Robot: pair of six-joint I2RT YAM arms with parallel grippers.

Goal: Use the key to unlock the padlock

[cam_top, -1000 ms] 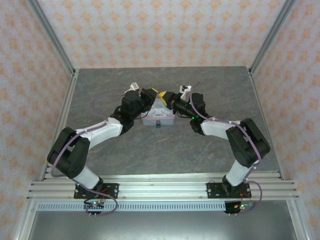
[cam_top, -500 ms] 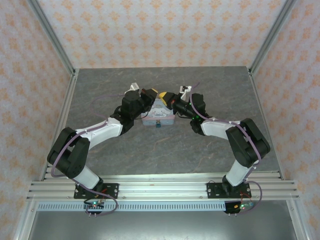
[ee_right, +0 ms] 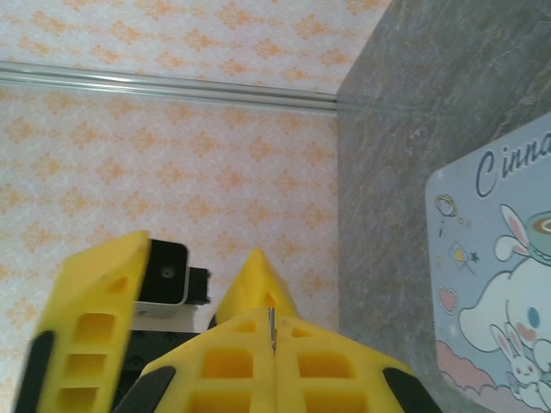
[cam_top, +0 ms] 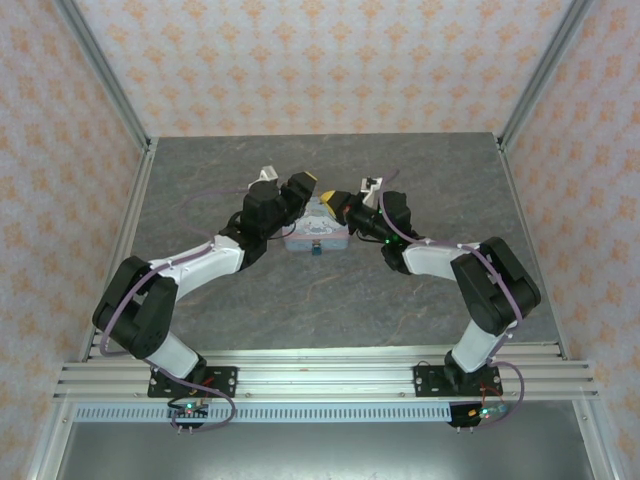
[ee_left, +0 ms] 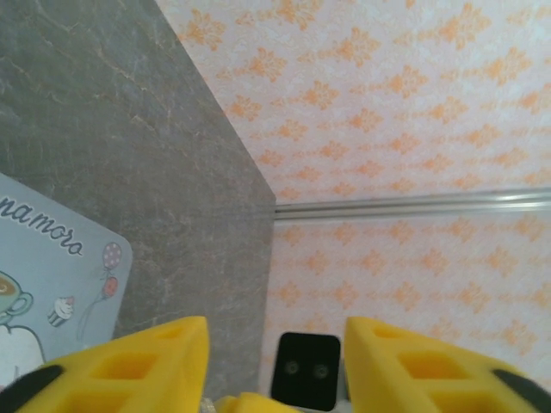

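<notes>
Since a second ago the left gripper (ee_left: 275,366) has opened, fingers apart beside the tin (cam_top: 318,236). Right gripper (ee_right: 274,342) is closed, pinching the key (ee_right: 272,325). Padlock (cam_top: 316,250) sits against the tin's near side on the surface (cam_top: 300,295).

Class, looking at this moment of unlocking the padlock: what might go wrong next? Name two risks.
1. The right gripper pinches the key with just a thin sliver showing, so it may twist or slip at the padlock.
2. The left gripper, open, sits close beside the right one by the tin; they may collide.
</notes>
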